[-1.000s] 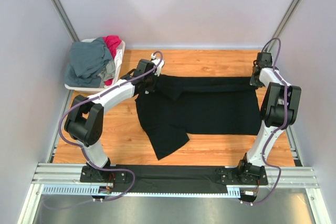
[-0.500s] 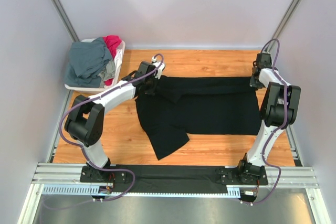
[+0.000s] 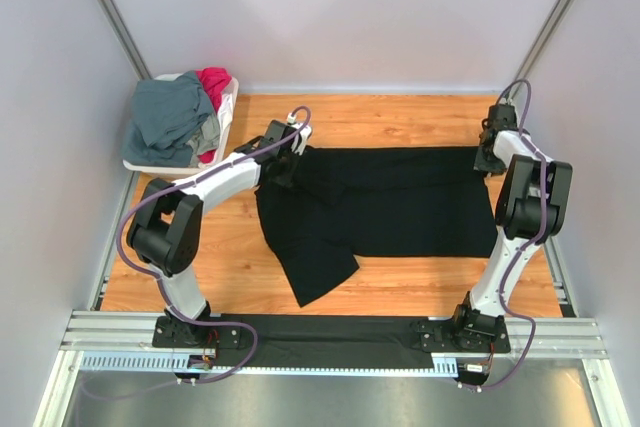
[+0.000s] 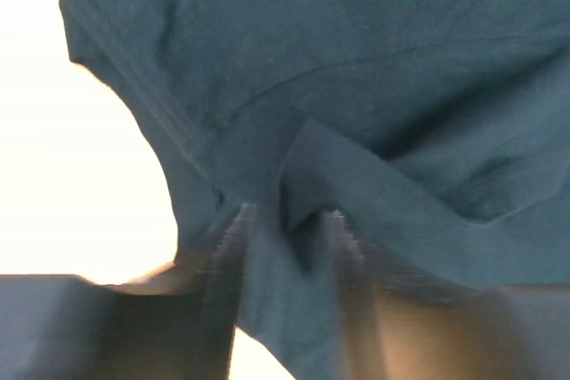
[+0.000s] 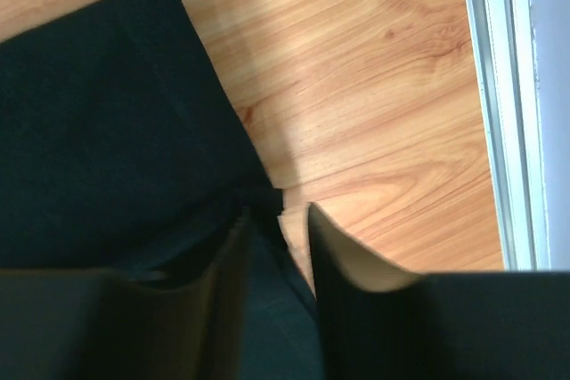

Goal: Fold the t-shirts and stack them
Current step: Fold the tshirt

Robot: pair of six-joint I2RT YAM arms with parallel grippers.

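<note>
Black shirt (image 3: 380, 202) is lying spread on the wooden table (image 3: 400, 122), one sleeve pointing toward the near edge. Left gripper (image 4: 285, 220) is sitting at its far left corner, jaws parted, a loose fold of cloth between them. Right gripper (image 5: 294, 211) is sitting at the far right corner, jaws parted, wood showing through the gap. Far left, grey-blue shirt (image 3: 165, 117) and magenta shirt (image 3: 213, 82) are lying heaped in the white basket (image 3: 228, 107).
</note>
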